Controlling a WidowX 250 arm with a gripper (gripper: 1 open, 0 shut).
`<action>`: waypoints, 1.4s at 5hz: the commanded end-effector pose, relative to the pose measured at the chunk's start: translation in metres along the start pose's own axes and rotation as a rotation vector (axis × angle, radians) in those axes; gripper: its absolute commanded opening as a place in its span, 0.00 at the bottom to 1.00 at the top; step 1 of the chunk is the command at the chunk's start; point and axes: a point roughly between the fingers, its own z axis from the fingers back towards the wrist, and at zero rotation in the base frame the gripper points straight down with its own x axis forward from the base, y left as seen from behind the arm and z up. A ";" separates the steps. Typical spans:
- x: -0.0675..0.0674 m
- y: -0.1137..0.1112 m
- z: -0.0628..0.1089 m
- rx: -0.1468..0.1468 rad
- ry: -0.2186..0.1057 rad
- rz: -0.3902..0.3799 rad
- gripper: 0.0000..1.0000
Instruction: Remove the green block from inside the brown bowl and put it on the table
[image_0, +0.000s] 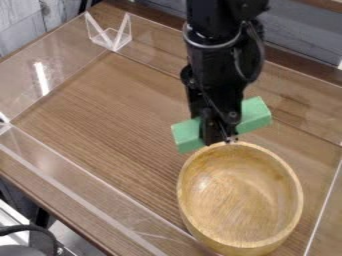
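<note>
Already the green block (219, 124) is held clear of the brown bowl (241, 198), clamped in the end effector (215, 131); placement on the counter (114, 110) is outstanding.

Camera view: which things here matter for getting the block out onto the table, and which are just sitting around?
Part of the job:
green block, held in the claw
brown bowl, now empty
table

Just lying about:
clear folded stand at the far corner
</note>
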 end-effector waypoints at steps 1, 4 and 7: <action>0.008 0.001 0.016 0.044 -0.056 0.018 0.00; 0.005 -0.004 0.022 0.086 -0.065 0.075 0.00; 0.001 -0.003 0.025 0.109 -0.071 0.124 0.00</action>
